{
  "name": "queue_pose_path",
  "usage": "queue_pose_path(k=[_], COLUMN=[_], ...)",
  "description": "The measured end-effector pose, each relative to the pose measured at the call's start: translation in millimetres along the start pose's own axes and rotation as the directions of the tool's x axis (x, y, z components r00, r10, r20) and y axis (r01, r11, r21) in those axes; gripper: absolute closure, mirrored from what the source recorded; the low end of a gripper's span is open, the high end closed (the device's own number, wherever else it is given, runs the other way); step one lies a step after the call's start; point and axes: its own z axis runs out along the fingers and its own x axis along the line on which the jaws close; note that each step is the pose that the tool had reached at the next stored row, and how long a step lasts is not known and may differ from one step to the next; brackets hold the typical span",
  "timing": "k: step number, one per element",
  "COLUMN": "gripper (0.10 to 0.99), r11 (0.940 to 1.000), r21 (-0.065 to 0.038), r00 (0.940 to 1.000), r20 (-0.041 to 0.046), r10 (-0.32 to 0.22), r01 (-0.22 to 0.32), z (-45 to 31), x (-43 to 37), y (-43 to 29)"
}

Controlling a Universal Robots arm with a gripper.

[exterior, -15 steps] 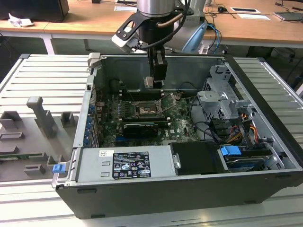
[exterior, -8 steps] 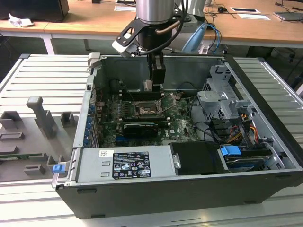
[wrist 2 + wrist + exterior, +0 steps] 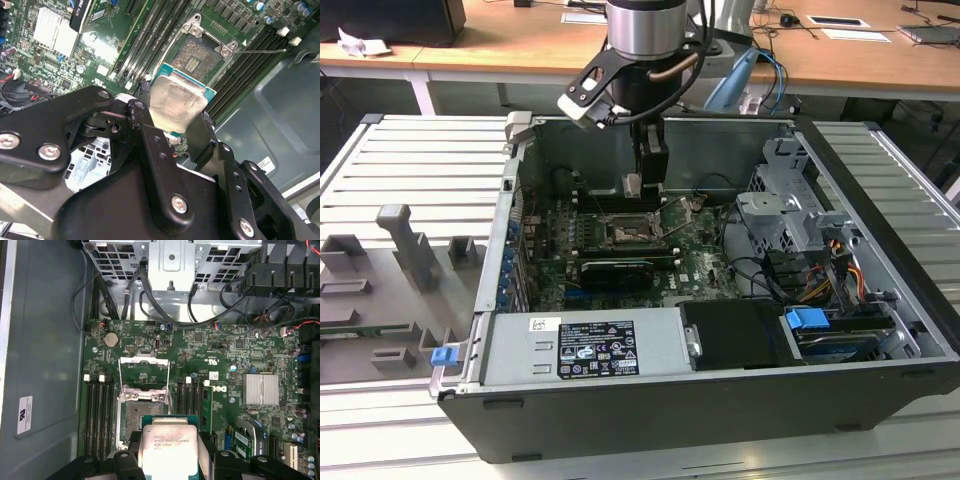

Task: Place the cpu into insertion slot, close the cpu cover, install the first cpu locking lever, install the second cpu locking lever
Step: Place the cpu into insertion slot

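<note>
Inside an open computer case (image 3: 880, 250), the gripper (image 3: 172, 124) is closed on the cpu (image 3: 177, 100), pinching two opposite edges and holding the chip flat, metal top up, clear of the motherboard (image 3: 225, 370). The insertion slot (image 3: 134, 415) is empty, its cpu cover (image 3: 145, 359) swung up and open. In the exterior view the slot (image 3: 623, 232) lies below the gripper (image 3: 638, 182), slightly nearer.

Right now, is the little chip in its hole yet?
Not yet. The gripper holds the cpu above the board, close to the insertion slot, which is bare. The cpu cover stands open. So nothing is finished: seating the chip, shutting the cover and locking it down are left.
</note>
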Motion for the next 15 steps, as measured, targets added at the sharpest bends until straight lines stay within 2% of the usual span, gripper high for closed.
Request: queue_pose_path(k=[6,8,15], gripper=[0.561,0.561,0.561], r11=[1.0000,1.0000,1.0000], r21=[0.000,0.000,0.000], r00=[1.0000,0.9999,0.9999], r20=[0.0014,0.0108,0.0100], r10=[0.002,0.001,0.001], r01=[-0.002,-0.001,-0.001], z=[3.8,4.4,23.6], x=[0.1,0.0,-0.2], y=[-0.3,-0.4,-2.1])
